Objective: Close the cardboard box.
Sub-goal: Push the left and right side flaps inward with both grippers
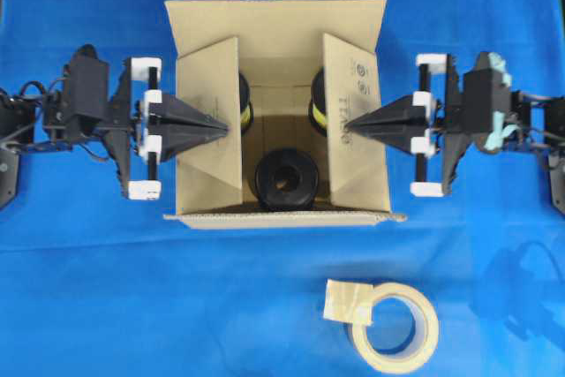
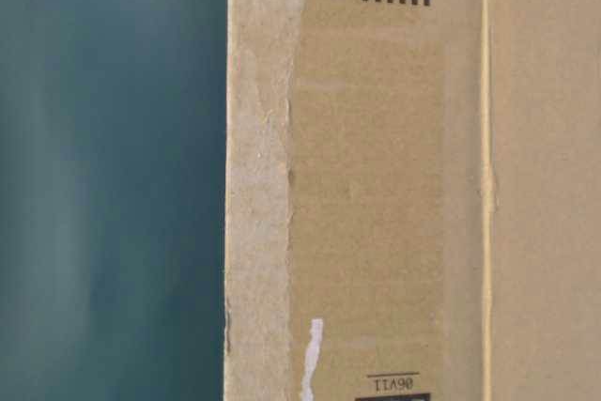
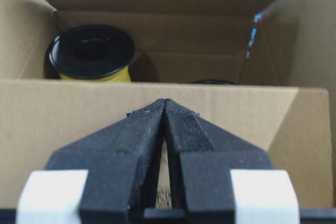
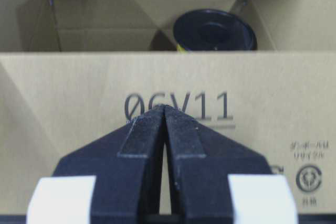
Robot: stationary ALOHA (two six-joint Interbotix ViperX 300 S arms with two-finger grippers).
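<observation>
The cardboard box [image 1: 278, 112] sits mid-table with its side flaps half folded inward, the left gripper [image 1: 225, 127] and right gripper [image 1: 346, 128] each pressing pinched-together fingertips against a flap, evidently to push them down over the spools [image 1: 285, 180]

I count one cardboard box [image 1: 275, 37] on my blue tabletop [image 1: 88, 289], with three black spools [image 1: 285, 179] inside it. One beige tape roll [image 1: 395, 326] lies outside it. I have two arms, each with one pair of jaws.
</observation>
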